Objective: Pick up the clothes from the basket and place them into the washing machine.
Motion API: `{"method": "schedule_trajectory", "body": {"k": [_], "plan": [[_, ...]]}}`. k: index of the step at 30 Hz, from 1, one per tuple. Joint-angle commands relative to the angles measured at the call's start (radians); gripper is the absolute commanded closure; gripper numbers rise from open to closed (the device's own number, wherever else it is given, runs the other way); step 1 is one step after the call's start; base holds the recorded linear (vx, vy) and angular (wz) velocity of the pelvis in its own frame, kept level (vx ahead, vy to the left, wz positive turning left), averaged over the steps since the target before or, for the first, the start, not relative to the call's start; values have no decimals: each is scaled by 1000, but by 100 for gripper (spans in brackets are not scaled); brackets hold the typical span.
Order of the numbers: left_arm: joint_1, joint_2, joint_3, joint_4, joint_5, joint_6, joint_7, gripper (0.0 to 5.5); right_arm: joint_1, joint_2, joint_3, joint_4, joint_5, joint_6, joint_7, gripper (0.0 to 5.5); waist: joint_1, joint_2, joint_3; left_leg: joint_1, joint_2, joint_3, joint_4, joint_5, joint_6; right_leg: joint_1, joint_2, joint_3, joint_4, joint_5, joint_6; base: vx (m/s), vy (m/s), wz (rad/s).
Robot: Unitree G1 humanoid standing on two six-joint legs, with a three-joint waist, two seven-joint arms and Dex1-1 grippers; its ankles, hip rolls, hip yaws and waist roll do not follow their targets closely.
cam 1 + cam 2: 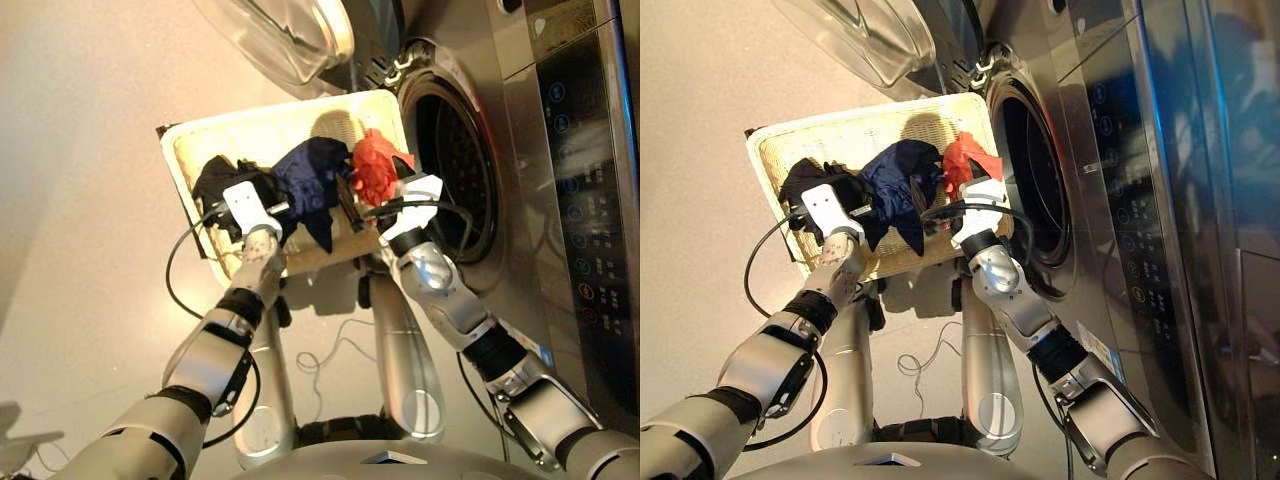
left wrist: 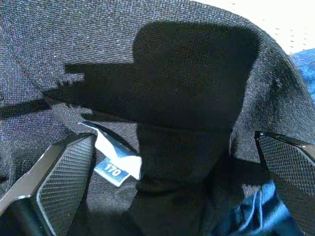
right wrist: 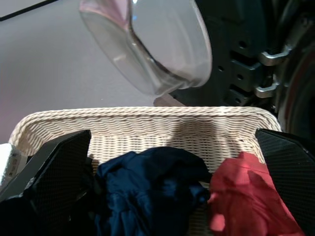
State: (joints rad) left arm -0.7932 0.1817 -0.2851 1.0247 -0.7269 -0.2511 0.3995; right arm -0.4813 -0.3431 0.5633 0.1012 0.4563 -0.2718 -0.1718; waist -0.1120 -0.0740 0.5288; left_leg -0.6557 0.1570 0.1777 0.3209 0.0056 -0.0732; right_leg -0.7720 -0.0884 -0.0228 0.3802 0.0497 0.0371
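While my left gripper (image 2: 172,167) sat spread over the black garment (image 1: 222,180) at the left of the basket (image 1: 275,125), the right gripper (image 3: 172,162) hovered, also spread, above the navy garment (image 1: 313,175) and coral garment (image 1: 376,165). Nothing was grasped; I judged closing came next. The basket's long axis ran left-right toward the washing machine (image 1: 540,130).

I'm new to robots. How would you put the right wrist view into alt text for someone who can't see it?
A cream woven basket holds a navy garment beside a coral red one, framed by the right gripper with its jaws spread wide. Behind the basket hangs the washing machine's open glass door.
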Motion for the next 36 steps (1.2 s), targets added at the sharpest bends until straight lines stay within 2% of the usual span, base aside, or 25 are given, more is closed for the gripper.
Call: {"method": "schedule_trajectory", "body": {"k": [1,9,19,20,21,22,25,29,33,36], "plan": [[-74,15,30,61,-2,1,-7,0,-10,16,4,-143,30,-91,10,0,-7,-27,-9,-33,21,-52,151,-111,-21,9,-34,13,82,-52,95,0,0,0],[-131,31,57,116,-17,6,6,0,-14,-4,7,-179,57,-102,24,0,-17,-36,-9,-75,22,-58,184,-120,-23,-24,-38,13,97,-52,97,0,0,0],[-135,65,92,158,-19,17,14,0,-14,-16,-8,-178,40,-105,4,0,-18,-50,-9,-118,27,-58,232,-137,-15,-61,-34,28,119,-49,98,0,0,0],[-135,63,92,156,-18,16,16,311,-14,-16,-10,-178,39,-105,1,0,-19,-51,-9,-118,27,-57,232,-136,-15,-63,-35,29,119,-49,99,0,0,0],[-132,59,92,157,-16,17,18,526,-13,-15,-10,-177,40,-105,0,0,-19,-50,-9,-116,28,-56,230,-136,-15,-62,-37,28,117,-48,99,0,0,0],[-130,55,90,158,-11,18,18,550,-10,-15,-11,-176,43,-104,1,0,-20,-51,-9,-113,26,-56,228,-135,-14,-60,-38,28,115,-46,100,0,0,0],[-114,42,85,152,1,20,14,550,4,-15,-11,-165,61,-97,12,0,-19,-48,-9,-96,21,-53,205,-126,-15,-46,-42,25,98,-41,98,0,0,0],[-75,21,66,108,25,16,8,550,3,-24,6,-136,89,-72,28,0,-12,-43,-9,-37,5,-37,131,-102,-20,5,-50,28,33,-15,100,0,0,0],[-5,-10,42,28,60,-15,24,550,27,-31,-15,-108,68,-63,5,0,-3,-29,-9,41,-22,-25,35,-65,-27,76,-62,26,-50,16,103,0,0,0],[63,0,18,-77,107,-33,26,550,32,-27,-34,-89,38,-52,-17,0,9,-24,-9,87,-34,-25,4,-52,-25,122,-65,28,-73,24,102,0,0,0]]}}
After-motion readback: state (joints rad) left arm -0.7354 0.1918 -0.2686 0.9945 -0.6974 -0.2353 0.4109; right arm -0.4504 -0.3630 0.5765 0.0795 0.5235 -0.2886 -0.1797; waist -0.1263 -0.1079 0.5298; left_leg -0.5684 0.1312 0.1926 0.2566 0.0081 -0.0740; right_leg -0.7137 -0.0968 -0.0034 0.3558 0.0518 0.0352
